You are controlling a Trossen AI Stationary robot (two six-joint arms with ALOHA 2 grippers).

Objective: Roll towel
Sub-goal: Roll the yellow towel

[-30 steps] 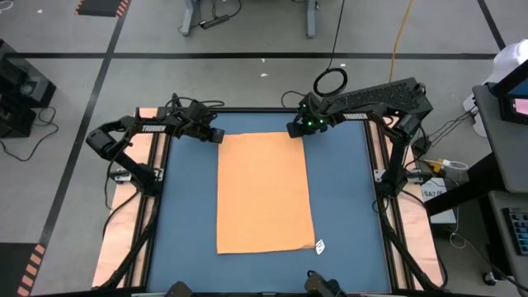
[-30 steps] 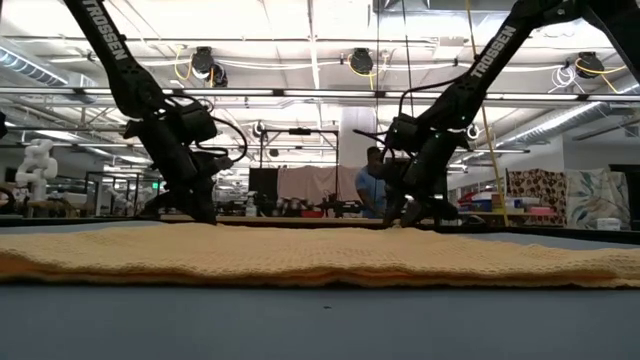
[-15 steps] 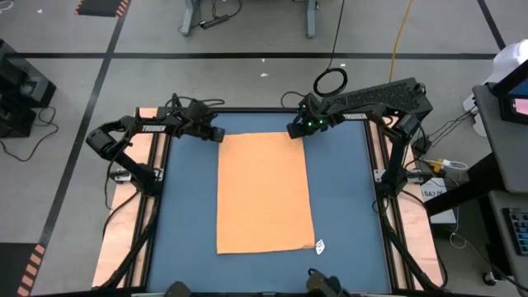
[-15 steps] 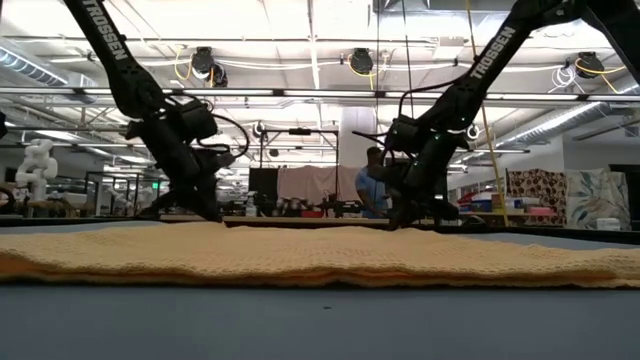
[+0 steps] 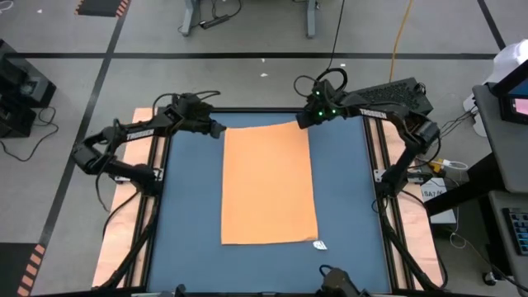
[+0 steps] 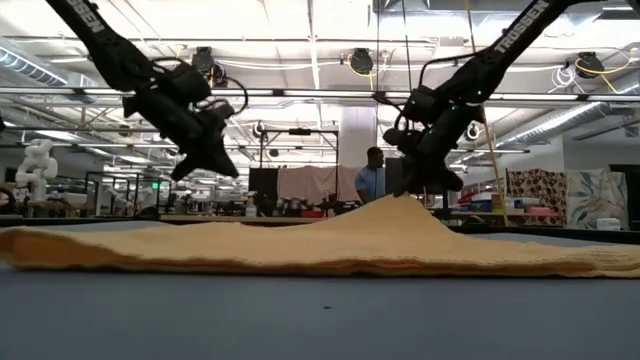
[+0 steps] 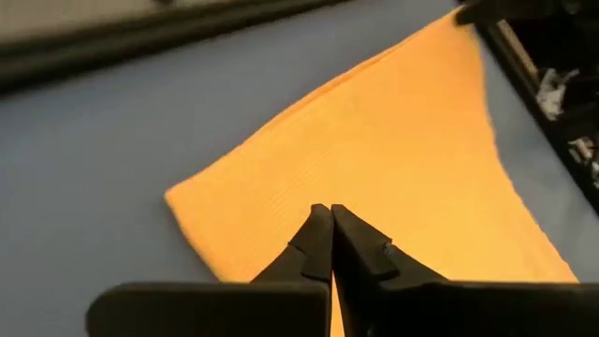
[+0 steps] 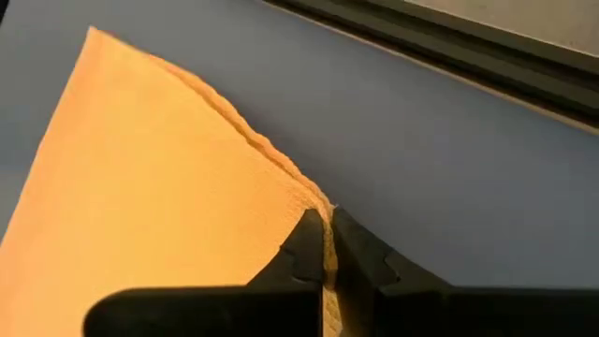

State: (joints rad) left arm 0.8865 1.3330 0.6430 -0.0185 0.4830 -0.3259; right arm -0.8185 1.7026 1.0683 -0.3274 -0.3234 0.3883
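The towel (image 5: 269, 183) lay flat mid-table, its far right corner pinched and lifted by the right gripper (image 6: 412, 190). The left gripper (image 6: 205, 165) hung above the far left corner, fingers pressed together, empty. It needed a regrip so both corners could rise level.

Two dark arms marked TROSSEN in white, with looping black cables

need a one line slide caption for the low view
Right tool pinches one far corner of the towel and tents it off the table, while the shut left tool hangs empty above it.
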